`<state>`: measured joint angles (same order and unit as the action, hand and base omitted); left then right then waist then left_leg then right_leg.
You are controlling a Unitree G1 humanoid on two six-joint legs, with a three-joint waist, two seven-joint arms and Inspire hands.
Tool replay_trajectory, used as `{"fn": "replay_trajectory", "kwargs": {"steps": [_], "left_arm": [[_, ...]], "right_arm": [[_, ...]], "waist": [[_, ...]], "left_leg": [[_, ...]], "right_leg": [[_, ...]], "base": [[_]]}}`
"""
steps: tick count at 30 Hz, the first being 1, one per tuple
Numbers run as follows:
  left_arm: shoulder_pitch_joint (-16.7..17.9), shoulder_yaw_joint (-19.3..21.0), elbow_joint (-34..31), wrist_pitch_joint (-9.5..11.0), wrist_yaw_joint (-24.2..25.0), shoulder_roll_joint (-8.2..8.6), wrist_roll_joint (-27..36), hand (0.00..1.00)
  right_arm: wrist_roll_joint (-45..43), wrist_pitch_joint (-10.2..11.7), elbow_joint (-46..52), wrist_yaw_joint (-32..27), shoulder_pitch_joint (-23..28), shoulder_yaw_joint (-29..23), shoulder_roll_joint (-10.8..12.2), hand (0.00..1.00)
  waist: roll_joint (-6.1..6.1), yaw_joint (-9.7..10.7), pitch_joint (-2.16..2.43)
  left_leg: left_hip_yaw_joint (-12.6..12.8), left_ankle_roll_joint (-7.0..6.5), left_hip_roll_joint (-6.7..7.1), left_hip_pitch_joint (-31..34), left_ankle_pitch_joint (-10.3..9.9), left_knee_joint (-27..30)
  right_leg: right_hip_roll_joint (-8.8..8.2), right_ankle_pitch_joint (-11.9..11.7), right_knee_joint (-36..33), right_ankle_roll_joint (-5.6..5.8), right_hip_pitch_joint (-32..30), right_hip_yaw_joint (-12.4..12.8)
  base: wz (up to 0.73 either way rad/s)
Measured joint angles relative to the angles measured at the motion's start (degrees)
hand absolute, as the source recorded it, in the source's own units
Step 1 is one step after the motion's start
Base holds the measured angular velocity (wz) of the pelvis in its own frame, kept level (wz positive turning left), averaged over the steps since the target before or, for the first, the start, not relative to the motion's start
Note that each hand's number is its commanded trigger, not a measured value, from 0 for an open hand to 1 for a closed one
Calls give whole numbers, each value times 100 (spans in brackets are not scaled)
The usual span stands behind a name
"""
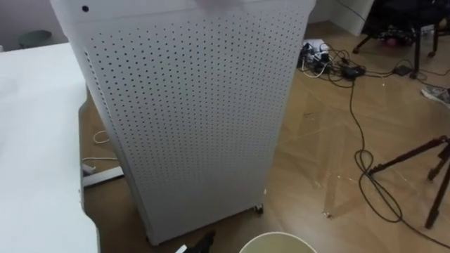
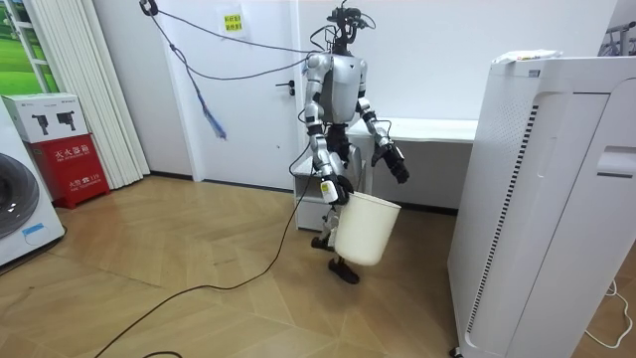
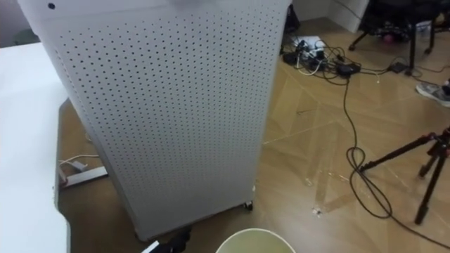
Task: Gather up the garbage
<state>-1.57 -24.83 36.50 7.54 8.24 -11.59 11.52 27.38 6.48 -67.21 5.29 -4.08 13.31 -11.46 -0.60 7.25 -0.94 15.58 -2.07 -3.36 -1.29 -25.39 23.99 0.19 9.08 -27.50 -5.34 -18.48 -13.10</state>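
Garbage not picked yet, bin (image 2: 366, 231) only carried.
Eye views: perforated white unit (image 1: 190, 112) straight ahead, bin rim at the bottom edge, left hand (image 1: 202, 244) beside it, fingers unreadable. Room view: right hand (image 2: 333, 189) curled on the bin rim, bin hanging near its legs. Pale scrap (image 2: 522, 57) on top of the unit is probably the target. Approach, grab and drop are all left.
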Motion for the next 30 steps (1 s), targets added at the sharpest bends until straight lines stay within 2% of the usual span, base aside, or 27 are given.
{"fn": "replay_trajectory", "kwargs": {"steps": [1, 3, 4, 5, 7, 8, 10, 12, 13, 14, 15, 16, 17, 18, 19, 20, 23, 28, 30], "left_arm": [[14, 25, 0, 1, -12, 9, 0, 0], [43, 56, -17, 2, -32, 26, 3, 0], [100, 57, -50, 2, -32, 45, 4, 0], [128, 51, -51, 1, -36, 64, 4, 0], [139, 44, -49, 16, -58, 165, 23, 0], [128, 37, -55, 70, -67, 213, 23, 0], [130, 48, -74, 149, -92, 217, 12, 0], [140, 65, -113, 174, -143, 205, 0, 0], [135, 80, -120, 176, -161, 197, 3, 0], [147, 89, -176, 176, -185, 174, 9, 0], [169, 92, -238, 179, -193, 156, 9, 0], [193, 121, -364, 186, -217, 145, 4, 0], [208, 159, -466, 211, -258, 164, -6, 0], [236, 169, -520, 237, -276, 170, -6, 0], [274, 179, -585, 278, -302, 157, -5, 0], [286, 179, -632, 295, -310, 158, -5, 0], [292, 218, -748, 395, -454, 115, -211, 0], [296, 479, -786, 601, -922, 118, -683, 0], [321, 559, -845, 679, -1138, 117, -920, 0]], "right_arm": [[-105, 0, 12, 59, -14, 6, 4, 100], [-153, 11, 44, 137, -4, 13, 5, 100], [-191, 14, 29, 201, -2, 11, -3, 100], [-197, 36, 3, 243, 12, 46, -15, 100], [-221, 46, -41, 245, 55, 65, -10, 100], [-222, 46, -40, 237, 64, 67, -19, 100], [-248, 55, -42, 233, 67, 65, -19, 100], [-290, 64, -44, 223, 96, 65, -21, 100], [-291, 65, -68, 201, 96, 105, -24, 100], [-286, 78, -97, 179, 99, 121, -25, 100], [-287, 96, -115, 180, 103, 121, -24, 100], [-292, 112, -125, 175, 103, 108, -23, 100], [-323, 113, -146, 163, 102, 106, -15, 100], [-348, 113, -151, 157, 102, 106, -9, 100], [-395, 116, -162, 122, 128, 114, 32, 100], [-412, 125, -161, 101, 197, 108, 40, 100], [-527, 200, -152, 56, 329, 85, 35, 100], [-768, 225, -152, 45, 341, 51, 38, 100], [-901, 229, -142, 19, 337, 49, 38, 100]], "waist": [[-4, 6, 4], [6, -20, -1], [15, -72, 0], [9, -140, -3], [69, -136, -32], [79, -153, -35], [111, -273, -46], [148, -288, -57], [168, -313, -52], [182, -341, -45], [188, -384, -34], [182, -419, -25], [172, -447, -11], [172, -457, -5], [220, -448, 2], [262, -436, 1], [277, -434, 21], [231, -454, 14], [204, -457, 15]], "left_leg": [[-3, 65, -50, -14, -35, 217], [-10, 189, -232, 370, 53, 1279], [-86, 253, -378, 704, 305, 2142], [-230, 301, -467, 1028, 743, 2879], [-414, 392, -501, 1311, 1061, 3363], [-442, 379, -508, 1487, 1034, 3360], [-474, 360, -520, 1809, 1019, 3224], [-560, 368, -483, 2093, 1024, 2718], [-568, 395, -462, 2232, 1040, 2217], [-642, 400, -382, 2268, 1082, 1523], [-672, 415, -376, 2258, 1116, 1139], [-691, 447, -334, 2236, 1334, 532], [-809, 432, -252, 2216, 1664, 180], [-836, 424, -182, 2147, 1854, 113], [-889, 286, -94, 2008, 1962, 7], [-930, 265, -3, 1880, 1950, -87], [-943, 216, 107, 1732, 1878, -95], [-966, 184, 235, 1507, 1815, -257], [-1051, 184, 302, 1495, 1815, -263]], "right_leg": [[32, 151, -107, -9, 12, -5], [95, 289, -191, -79, 44, 24], [96, 378, -303, -129, 103, 32], [99, 447, -378, -193, 222, 52], [85, 573, -394, -218, 389, 96], [79, 642, -406, -220, 433, 159], [44, 679, -394, -242, 473, 222], [-5, 693, -268, -223, 558, 235], [-29, 690, -178, -200, 604, 254], [-31, 694, -95, -176, 645, 294], [-30, 703, -77, -160, 646, 328], [-27, 721, -46, -128, 650, 343], [-40, 750, -15, -76, 684, 379], [-46, 771, 3, -41, 716, 394], [-111, 810, 109, 27, 843, 398], [-153, 800, 286, 88, 983, 385], [-226, 781, 606, 210, 1295, 373], [-307, 791, 816, 283, 1544, 370], [-306, 791, 906, 287, 1613, 345]], "base": [[10], [2], [-26], [-26], [-3], [0], [-22], [-4], [0], [-8], [-17], [-17], [-14], [-4], [7], [14], [10], [2], [11]]}}
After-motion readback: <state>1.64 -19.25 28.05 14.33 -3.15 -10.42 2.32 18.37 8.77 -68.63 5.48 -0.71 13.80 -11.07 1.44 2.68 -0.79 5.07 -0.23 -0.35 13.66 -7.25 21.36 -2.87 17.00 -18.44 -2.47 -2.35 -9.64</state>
